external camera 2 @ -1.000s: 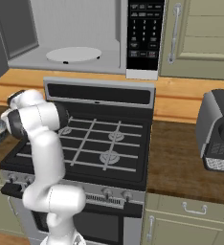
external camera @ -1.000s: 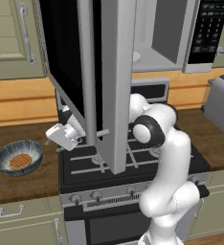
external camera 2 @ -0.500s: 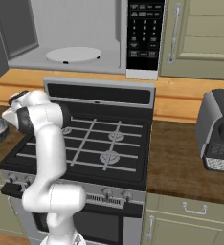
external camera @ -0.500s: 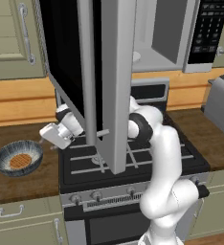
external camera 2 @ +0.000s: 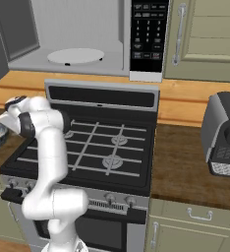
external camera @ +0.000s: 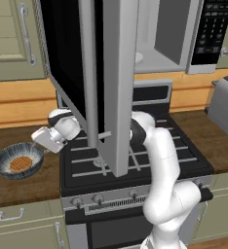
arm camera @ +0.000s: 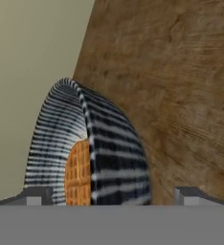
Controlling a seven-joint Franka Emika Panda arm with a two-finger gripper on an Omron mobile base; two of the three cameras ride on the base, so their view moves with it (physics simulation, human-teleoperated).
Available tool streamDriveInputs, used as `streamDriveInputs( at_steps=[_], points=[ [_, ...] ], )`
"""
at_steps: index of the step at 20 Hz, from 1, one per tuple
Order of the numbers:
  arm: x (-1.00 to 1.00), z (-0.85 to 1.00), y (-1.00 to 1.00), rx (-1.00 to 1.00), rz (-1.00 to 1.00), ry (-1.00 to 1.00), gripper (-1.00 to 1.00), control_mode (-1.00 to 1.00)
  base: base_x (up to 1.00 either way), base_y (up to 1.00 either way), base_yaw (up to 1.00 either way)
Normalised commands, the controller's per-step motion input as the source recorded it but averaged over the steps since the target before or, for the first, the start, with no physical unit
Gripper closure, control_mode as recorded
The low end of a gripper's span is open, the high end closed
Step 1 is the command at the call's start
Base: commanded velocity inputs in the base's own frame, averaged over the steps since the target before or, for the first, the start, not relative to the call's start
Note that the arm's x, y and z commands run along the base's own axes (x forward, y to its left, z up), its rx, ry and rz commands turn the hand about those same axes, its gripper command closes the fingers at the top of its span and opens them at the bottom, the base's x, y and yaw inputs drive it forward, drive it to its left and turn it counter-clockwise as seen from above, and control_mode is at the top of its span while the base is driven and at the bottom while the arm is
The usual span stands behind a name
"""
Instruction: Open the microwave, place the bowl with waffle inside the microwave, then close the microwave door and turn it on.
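I have the fingers (arm camera: 109, 194) spread wide, empty, with the bowl with waffle (arm camera: 87, 153) just ahead between the tips, not touched. The bowl sits on the wooden bench (external camera: 18, 187) left of the stove (external camera: 135, 160). Above, the microwave door (external camera: 94, 73) hangs open from the microwave (external camera 2: 87, 39).

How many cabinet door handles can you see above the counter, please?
2: one handle on the upper cabinet left of the open microwave door, another handle right of the keypad. Others may be hidden.
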Motion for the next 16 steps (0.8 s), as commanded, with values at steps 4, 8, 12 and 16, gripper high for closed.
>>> streamDriveInputs(
  at_steps=[4,8,12,16],
  points=[
    [0.02,-0.36,0.33,-0.01,0.0,0.03,-1.0,-1.0,0.0,0.0,0.0],
    [0.03,-0.38,0.18,0.0,0.0,0.03,-1.0,-1.0,0.0,0.0,0.0],
    [-0.01,-0.22,0.12,0.0,0.0,0.0,1.0,-1.0,0.0,0.0,0.0],
    [-0.3,-0.03,0.02,0.0,0.0,-0.02,1.0,-1.0,0.0,0.0,0.0]
  ],
)
